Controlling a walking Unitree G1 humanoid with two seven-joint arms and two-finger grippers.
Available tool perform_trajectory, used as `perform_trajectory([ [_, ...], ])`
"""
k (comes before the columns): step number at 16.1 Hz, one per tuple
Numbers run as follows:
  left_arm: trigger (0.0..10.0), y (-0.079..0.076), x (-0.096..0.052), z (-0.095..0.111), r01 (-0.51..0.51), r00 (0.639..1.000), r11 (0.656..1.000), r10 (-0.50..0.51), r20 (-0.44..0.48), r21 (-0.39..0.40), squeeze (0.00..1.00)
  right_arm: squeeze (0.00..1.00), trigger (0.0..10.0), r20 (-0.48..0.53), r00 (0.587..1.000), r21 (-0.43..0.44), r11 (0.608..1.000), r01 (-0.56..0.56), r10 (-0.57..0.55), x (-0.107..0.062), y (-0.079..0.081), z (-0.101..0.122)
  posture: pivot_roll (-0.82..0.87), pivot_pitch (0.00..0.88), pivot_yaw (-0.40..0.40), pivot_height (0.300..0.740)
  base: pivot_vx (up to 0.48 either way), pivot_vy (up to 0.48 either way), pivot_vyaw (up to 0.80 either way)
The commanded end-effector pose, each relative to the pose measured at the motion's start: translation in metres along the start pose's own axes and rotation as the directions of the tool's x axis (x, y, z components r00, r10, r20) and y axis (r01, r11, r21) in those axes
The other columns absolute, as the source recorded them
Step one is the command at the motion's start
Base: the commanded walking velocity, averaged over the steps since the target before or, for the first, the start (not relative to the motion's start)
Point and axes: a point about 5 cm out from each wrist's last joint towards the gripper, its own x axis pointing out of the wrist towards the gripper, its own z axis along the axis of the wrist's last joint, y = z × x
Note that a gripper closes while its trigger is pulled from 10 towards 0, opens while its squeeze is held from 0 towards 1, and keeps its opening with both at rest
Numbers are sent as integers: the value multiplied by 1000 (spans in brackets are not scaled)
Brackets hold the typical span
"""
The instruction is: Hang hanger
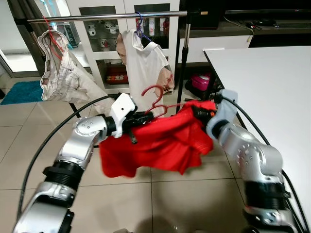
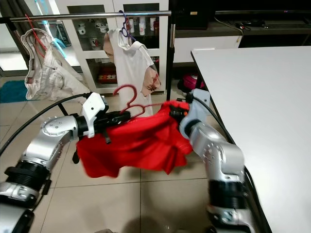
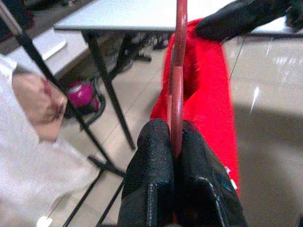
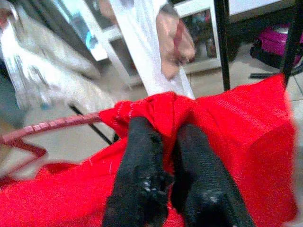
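- left gripper [image 3: 175, 156] clamped on the red hanger [image 1: 158, 99], fingers [image 3: 151, 179] pressed together on its wire, held over the tiled floor [image 1: 194, 194]
- right gripper [image 4: 173, 137] pinched on a bunch of the red shirt [image 1: 155, 143] at the hanger's other end
- shirt droops between the two arms, below the clothes rail [image 1: 107, 18]
- rail carries beige trousers [image 1: 60, 73] near its left end and a white shirt [image 1: 146, 65] near the middle
- white table [image 1: 262, 82] at right, its corner just beside the right arm

Two silver arms with ribbed black joint rings; white housing at left wrist. Black cables loop off both arms. Gripper fingers [image 3: 156, 189] black, matte.
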Motion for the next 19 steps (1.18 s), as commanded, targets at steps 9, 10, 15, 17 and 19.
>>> perform_trajectory([
  [9, 0, -1, -21, -13, 237, 948, 962, -200, -246, 134, 0, 0, 0, 58, 994, -155, 983, 97, -89, 0, -34, 21, -145, 0, 77, 740, 0, 0, 0],
  [10, 0, -3, -23, -15, 264, 937, 955, -222, -271, 132, 0, 0, 0, 68, 992, -221, 968, 119, -107, 1, -37, 25, -145, 0, 77, 740, 0, 0, 0],
  [15, 0, -8, -30, -20, 347, 888, 936, -307, -343, 62, 0, 0, 0, 145, 989, -359, 930, 77, -26, 7, -22, 45, -136, 0, 62, 740, 0, 0, 0],
  [17, 0, -5, -35, -27, 351, 865, 935, -301, -401, 54, 0, 0, 0, 172, 985, -375, 925, 64, 2, 8, -15, 45, -134, 0, 61, 740, 0, 0, 0],
  [19, 0, 17, -31, -15, 137, 942, 982, -88, -324, 130, 0, 0, 0, 202, 979, -350, 934, 75, -3, 7, -17, 49, -137, 0, 68, 740, 0, 0, 0],
])
